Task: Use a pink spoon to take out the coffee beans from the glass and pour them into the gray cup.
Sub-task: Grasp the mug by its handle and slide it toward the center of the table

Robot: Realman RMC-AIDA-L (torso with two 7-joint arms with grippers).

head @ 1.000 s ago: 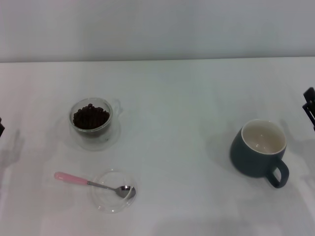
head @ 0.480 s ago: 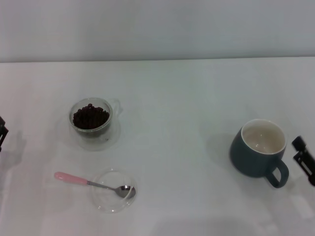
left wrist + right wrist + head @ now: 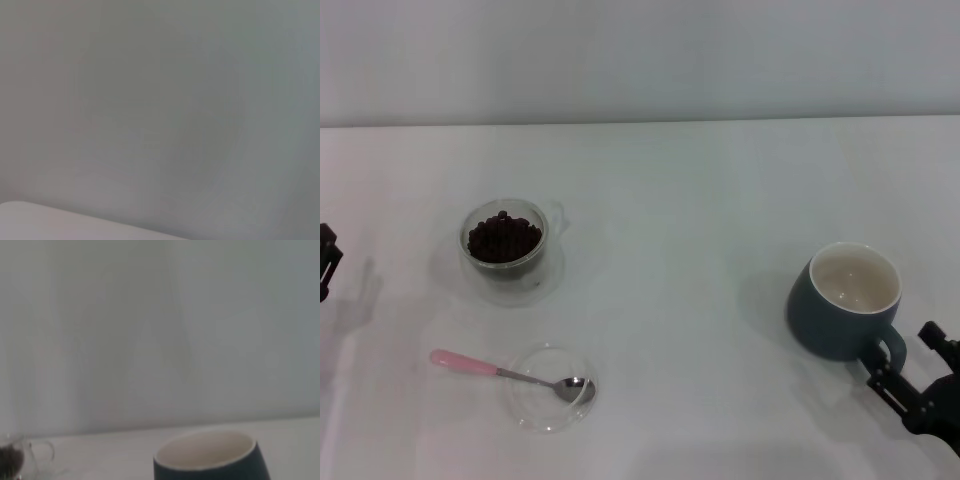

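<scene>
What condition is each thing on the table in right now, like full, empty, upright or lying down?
glass: upright, holding coffee beans.
gray cup: upright, looks empty inside.
pink spoon: lying down, bowl resting in the clear dish, handle sticking out over the table.
left end effector: at the table's left edge, holding nothing.
right end effector: beside the gray cup's handle, not gripping it.

Black pincer [image 3: 918, 385] – angular, jointed metal links
</scene>
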